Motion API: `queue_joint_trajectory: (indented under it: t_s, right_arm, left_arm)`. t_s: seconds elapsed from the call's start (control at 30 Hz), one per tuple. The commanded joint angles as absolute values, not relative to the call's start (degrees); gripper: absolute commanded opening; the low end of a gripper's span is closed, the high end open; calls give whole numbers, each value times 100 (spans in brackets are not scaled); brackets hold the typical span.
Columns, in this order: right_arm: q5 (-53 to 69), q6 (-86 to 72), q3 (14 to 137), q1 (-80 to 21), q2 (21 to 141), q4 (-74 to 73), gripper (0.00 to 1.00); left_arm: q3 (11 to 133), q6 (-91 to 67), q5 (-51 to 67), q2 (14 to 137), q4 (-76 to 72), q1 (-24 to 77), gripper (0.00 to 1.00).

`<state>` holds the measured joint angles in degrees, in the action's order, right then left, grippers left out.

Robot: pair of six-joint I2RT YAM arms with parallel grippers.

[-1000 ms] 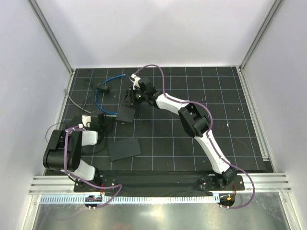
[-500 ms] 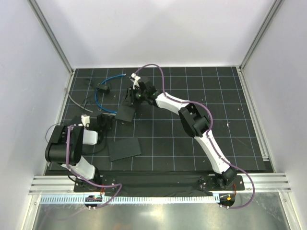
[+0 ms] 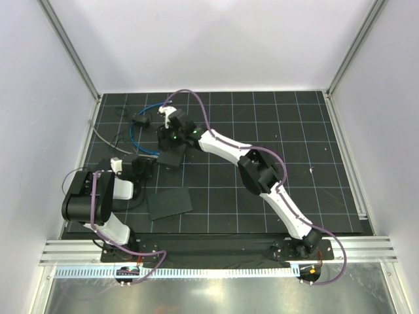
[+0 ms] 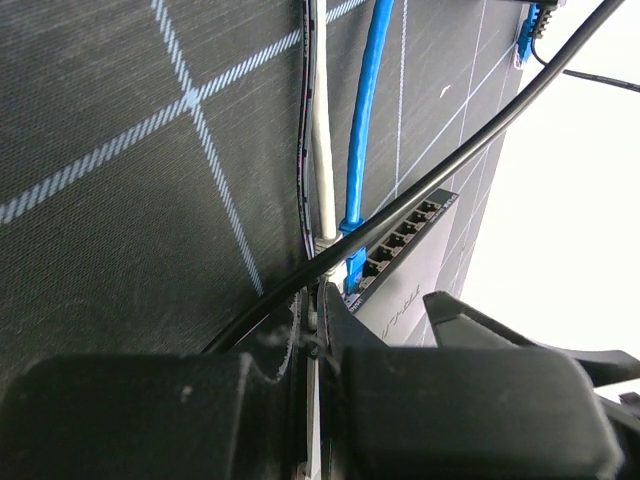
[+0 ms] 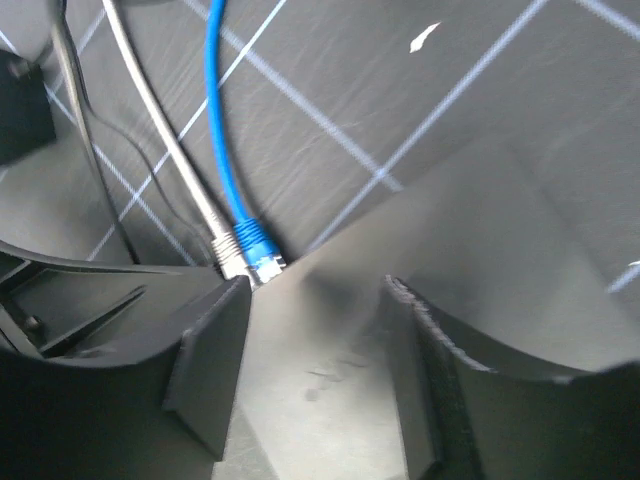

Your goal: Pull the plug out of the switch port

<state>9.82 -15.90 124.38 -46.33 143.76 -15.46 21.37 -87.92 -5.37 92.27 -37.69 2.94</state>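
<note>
Top view: we are seeing the left gripper lying low over the gridded mat, just left of the small switch box. The right gripper is hanging over the box's far end. A blue cable is looping away to the far left. A flat black slab is lying nearer, apart from the box. From up here we are not making out the plug or either gripper's opening.

Left wrist view: we are looking along the blue cable and a grey cable, running side by side to the box's row of sockets. The plug is sitting in the switch port at the end of the row. A black wire is crossing over both cables. The left gripper is showing its jaws pressed together, tips just short of the plug; we cannot tell whether anything is pinched.

Right wrist view: the plug is sitting in the box's edge, beside the grey cable's connector. The right gripper is holding its fingers apart, with the box's top face between them.
</note>
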Motion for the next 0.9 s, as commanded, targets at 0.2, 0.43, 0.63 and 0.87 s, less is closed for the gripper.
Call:
queue_joint_trajectory:
  t_s: [0.2, 0.43, 0.63, 0.87]
  right_arm:
    - [-807, -1064, 12972, -4966, 14484, -2258, 70]
    - [-1151, -870, 13262, -5159, 14748, -2487, 77]
    - [-1213, -633, 13368, -5291, 14853, -2593, 85]
    - [-1318, -378, 13509, -5361, 15012, -2742, 90]
  left_arm:
    - [1758, -8640, -650, 9044, -3155, 510, 0]
    - [1679, -8675, -791, 8859, -3067, 615, 0]
    - [1652, -8728, -747, 9096, -3252, 624, 0]
    - [1626, -8807, -703, 9299, -3551, 642, 0]
